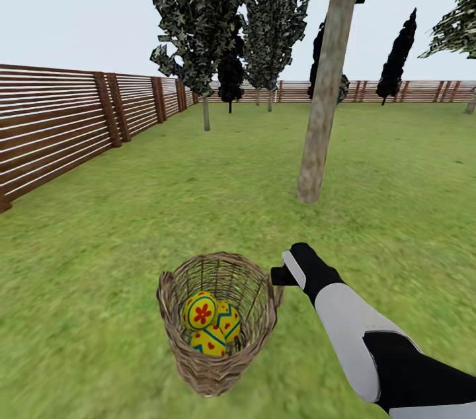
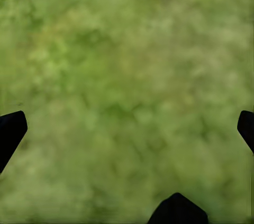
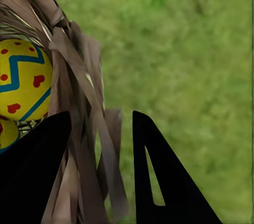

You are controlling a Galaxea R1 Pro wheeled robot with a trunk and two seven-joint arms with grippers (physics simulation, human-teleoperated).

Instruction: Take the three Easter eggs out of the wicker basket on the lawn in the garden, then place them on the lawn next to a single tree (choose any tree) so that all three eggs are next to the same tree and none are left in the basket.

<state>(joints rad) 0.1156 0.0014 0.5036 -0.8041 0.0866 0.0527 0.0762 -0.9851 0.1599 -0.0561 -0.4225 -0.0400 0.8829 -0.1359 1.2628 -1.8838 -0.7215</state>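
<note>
The right gripper [image 3: 100, 144] is closed on the rim of the wicker basket [image 1: 218, 326], one finger inside the wall and one outside. Just inside the basket from that gripper lie three yellow eggs [image 1: 211, 325], bunched and touching. The basket hangs above the lawn [image 1: 99, 260]. Beyond the gripper stands a bare-trunked tree [image 1: 324, 95]. The left gripper [image 2: 127, 123] hangs wide open over grass, holding nothing.
</note>
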